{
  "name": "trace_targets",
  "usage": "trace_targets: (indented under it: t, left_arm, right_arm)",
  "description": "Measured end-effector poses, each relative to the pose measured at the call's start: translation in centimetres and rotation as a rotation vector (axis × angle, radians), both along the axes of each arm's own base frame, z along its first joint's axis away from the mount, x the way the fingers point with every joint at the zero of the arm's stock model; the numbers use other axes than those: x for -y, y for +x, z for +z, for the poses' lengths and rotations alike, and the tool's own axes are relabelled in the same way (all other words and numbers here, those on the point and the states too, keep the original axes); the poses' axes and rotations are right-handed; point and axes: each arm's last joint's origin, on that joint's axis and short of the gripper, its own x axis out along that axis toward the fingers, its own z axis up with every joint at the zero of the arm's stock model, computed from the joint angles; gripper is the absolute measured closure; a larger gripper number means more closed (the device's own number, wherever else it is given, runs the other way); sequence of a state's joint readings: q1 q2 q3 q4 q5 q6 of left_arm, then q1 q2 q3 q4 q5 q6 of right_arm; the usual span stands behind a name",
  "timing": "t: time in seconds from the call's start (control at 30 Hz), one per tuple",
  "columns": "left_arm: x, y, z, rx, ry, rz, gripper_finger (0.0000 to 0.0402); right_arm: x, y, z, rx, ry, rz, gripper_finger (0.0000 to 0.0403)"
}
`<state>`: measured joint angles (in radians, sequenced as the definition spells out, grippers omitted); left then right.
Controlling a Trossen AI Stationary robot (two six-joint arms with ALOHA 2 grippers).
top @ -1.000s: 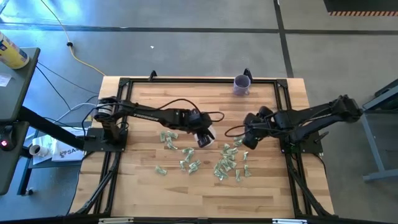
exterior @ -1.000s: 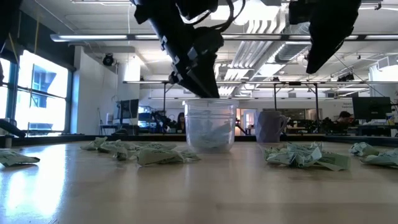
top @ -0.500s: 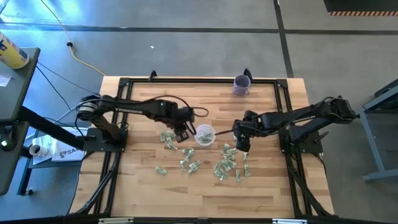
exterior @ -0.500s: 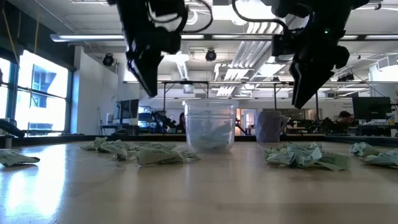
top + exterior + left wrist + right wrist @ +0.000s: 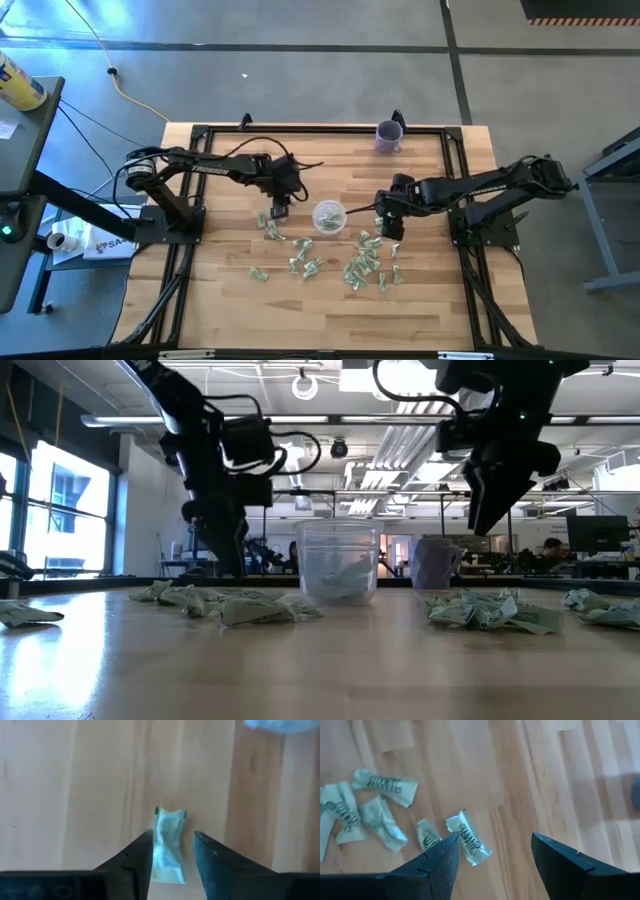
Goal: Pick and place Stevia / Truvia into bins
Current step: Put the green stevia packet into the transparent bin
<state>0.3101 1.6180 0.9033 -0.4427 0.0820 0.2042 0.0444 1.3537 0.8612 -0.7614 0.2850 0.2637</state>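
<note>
The left tool (image 5: 172, 851) points down over the desk (image 5: 75, 795), fingers apart astride a sachet (image 5: 167, 845). The right tool (image 5: 492, 857) hangs open above scattered sachets (image 5: 365, 810).

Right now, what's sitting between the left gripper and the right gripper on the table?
In the high view, the clear cup stands between the left gripper and the right gripper, sachets already inside it.

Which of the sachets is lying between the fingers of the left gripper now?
The lone sachet lying lengthwise between the open fingers of the left gripper; bare wood surrounds it, while the others lie in groups elsewhere.
</note>
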Motion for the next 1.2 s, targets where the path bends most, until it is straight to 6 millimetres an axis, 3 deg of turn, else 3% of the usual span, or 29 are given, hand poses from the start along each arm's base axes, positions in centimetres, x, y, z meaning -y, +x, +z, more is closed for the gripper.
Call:
trace_targets:
  t: [0.2,0.33,0.57,0.9,1.07,1.2]
  left_arm:
    - [-0.5,-0.5,-0.7,0.012,-0.007,-0.047,0.0205]
    - [-0.3,-0.8,-1.3,0.006,-0.015,-0.052,0.0215]
    - [-0.2,-1.6,-2.5,-0.022,0.022,0.003,0.0271]
    - [-0.5,-1.0,-3.0,0.041,-0.002,0.142,0.0381]
    - [-0.4,-0.5,-2.0,0.054,-0.05,0.243,0.0371]
    - [0.6,0.5,1.2,0.136,-0.063,0.253,0.0372]
  right_arm:
    - [0.1,0.0,0.0,0.024,-0.02,-0.069,0.0167]
    - [0.2,0.0,0.1,0.029,-0.043,-0.091,0.0167]
    - [0.2,0.0,0.1,0.04,-0.033,-0.126,0.0166]
    - [0.2,0.0,0.1,0.038,-0.036,-0.136,0.0166]
    - [0.2,-0.2,0.0,0.045,-0.012,-0.223,0.0167]
    - [-0.4,-0.6,0.2,0.049,-0.043,-0.238,0.0167]
